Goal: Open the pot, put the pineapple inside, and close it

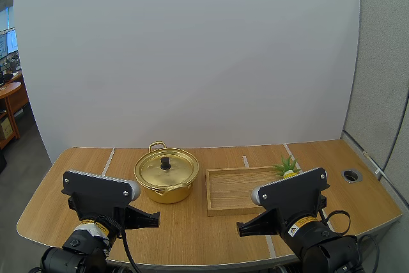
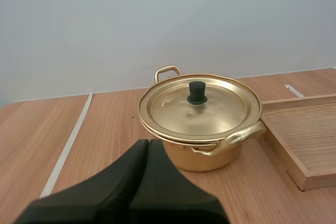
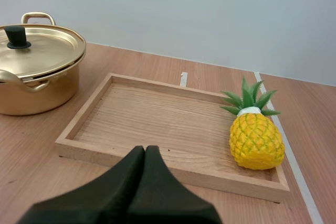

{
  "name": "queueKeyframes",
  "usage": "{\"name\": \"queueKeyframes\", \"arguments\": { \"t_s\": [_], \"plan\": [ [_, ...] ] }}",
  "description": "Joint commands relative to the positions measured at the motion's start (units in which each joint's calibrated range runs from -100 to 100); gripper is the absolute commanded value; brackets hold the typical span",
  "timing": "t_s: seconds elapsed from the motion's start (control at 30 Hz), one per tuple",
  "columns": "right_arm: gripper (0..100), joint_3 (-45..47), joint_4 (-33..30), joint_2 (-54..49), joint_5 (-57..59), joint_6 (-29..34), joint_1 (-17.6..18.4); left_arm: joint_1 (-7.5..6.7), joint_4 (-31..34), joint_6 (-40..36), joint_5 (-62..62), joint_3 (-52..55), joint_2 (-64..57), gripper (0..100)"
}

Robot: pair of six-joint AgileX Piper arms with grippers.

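A gold pot (image 1: 165,180) stands on the table with its lid (image 2: 199,107) on; the lid has a black knob (image 2: 197,92). To its right lies a wooden tray (image 1: 239,190). A yellow pineapple (image 3: 255,137) with green leaves lies at the tray's right end, its leaves (image 1: 285,165) showing beside my right arm. My left gripper (image 2: 148,148) is shut on nothing, just short of the pot (image 2: 202,150). My right gripper (image 3: 145,153) is shut too, in front of the tray's (image 3: 105,153) near rim.
White tape strips (image 1: 108,161) run across the wooden table. A round cable hole (image 1: 351,175) sits at the table's far right. A white backdrop stands behind the table. Both arms' bases stand at the near edge.
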Motion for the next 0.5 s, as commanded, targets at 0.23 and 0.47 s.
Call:
{"name": "queueKeyframes", "arguments": {
  "t_s": [0.23, 0.47],
  "plan": [
    [0, -7.2, 2.0, -0.3, -2.4, 0.0, -0.2, 0.21, 0.1, -0.2, -1.2, -4.8, -0.3, 0],
    [0, -14.5, 0.4, -0.3, -2.3, -0.1, -0.2, 0.21, 0.3, 4.0, 2.9, -14.0, -0.3, 0]
  ]
}}
